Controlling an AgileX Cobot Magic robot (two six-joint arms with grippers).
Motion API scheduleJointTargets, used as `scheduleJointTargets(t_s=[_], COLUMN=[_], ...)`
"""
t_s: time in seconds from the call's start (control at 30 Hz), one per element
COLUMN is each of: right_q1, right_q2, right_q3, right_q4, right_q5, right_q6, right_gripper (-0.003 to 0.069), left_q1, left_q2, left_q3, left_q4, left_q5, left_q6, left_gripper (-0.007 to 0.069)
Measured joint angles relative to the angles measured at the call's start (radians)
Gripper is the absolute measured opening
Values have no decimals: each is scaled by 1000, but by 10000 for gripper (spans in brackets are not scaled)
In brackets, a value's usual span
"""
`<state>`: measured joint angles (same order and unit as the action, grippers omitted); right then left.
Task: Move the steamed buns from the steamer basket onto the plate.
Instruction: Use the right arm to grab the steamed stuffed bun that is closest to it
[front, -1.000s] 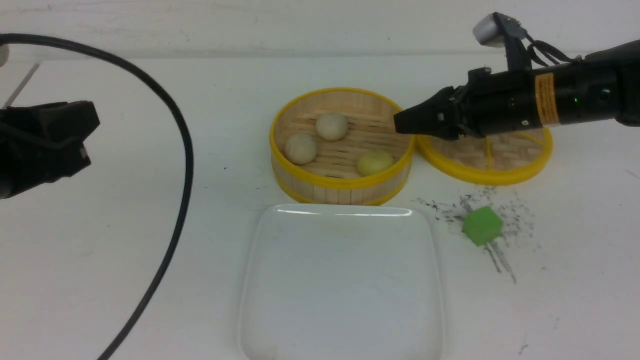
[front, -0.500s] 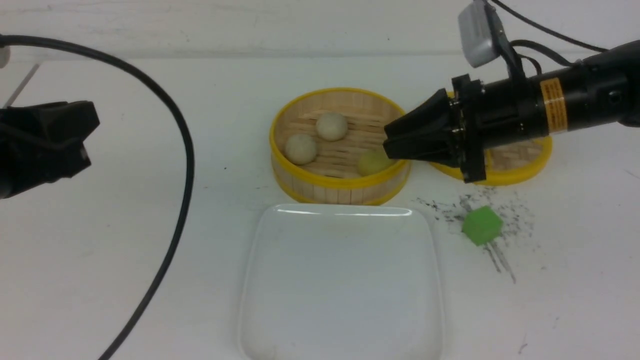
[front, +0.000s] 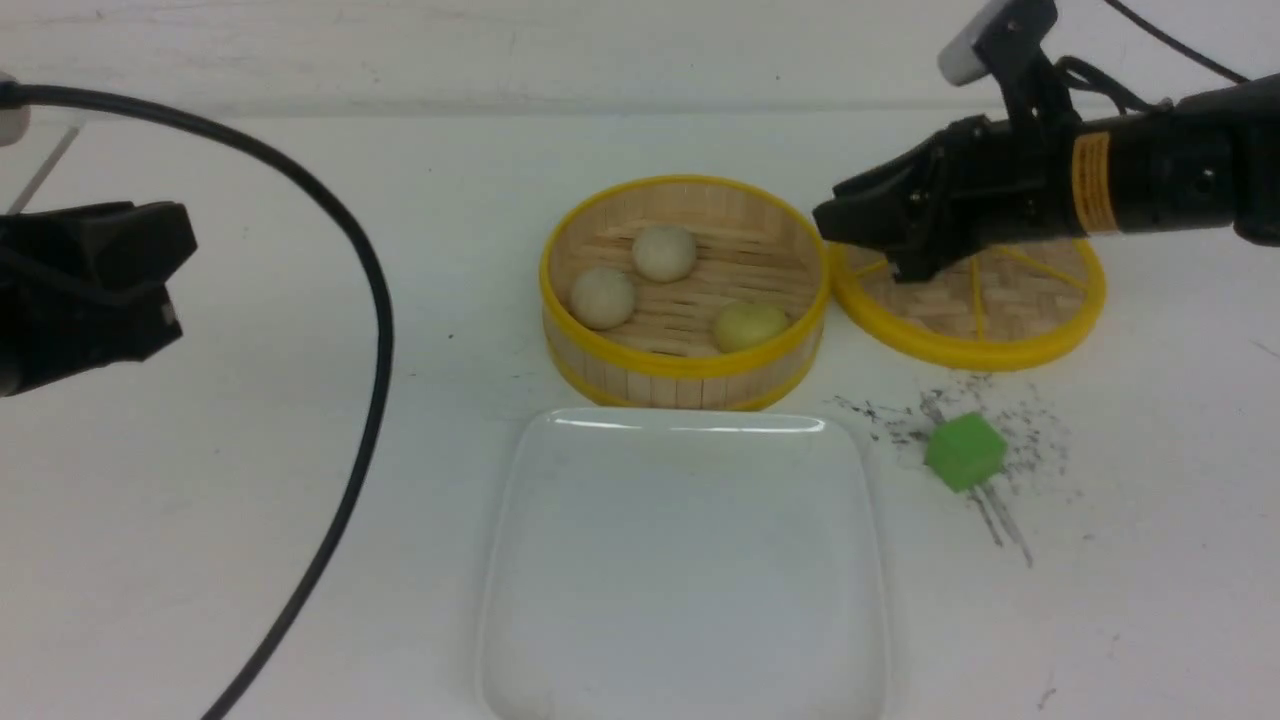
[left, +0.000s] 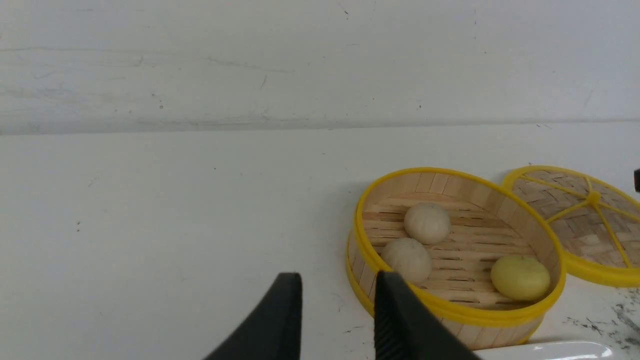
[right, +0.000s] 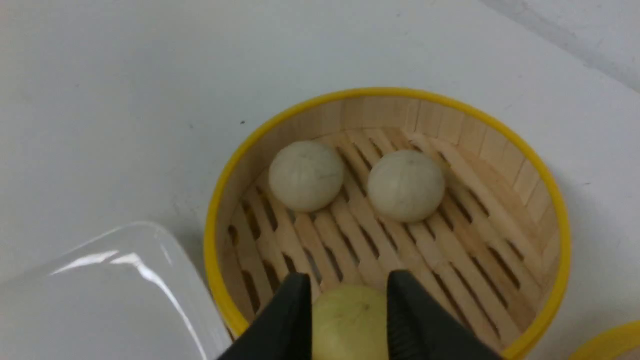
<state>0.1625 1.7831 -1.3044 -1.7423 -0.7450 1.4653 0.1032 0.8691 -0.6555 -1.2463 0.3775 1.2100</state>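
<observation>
well, three steamed buns (front: 602, 297) sit in the one steamer basket (front: 680, 378): two off-white, one pale yellow bun (front: 750, 325) by its right wall. one white square plate (front: 680, 600) lies just in front of it. right gripper (front: 860, 240) hovers above the basket's right rim, fingers partly parted, gripping nothing; left gripper (left: 338, 285), far left of the basket, likewise parted and empty.

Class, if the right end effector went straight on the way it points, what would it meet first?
Probably the yellow bun in the basket, framed between its fingers; depth is unclear.
</observation>
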Motion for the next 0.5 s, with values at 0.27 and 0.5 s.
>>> scheduleJointTargets(t_s=[0.27,0.5], right_q1=[75,97], right_q2=[45,174], right_q3=[-84,-85], right_q4=[0,0], right_q5=[91,181], right_q6=[24,18], right_gripper=[240,240], left_q1=[0,0], left_q2=[0,0], left_q3=[0,0], left_q4=[0,0], left_q5=[1,22], left_q6=[0,0], left_gripper=[240,240])
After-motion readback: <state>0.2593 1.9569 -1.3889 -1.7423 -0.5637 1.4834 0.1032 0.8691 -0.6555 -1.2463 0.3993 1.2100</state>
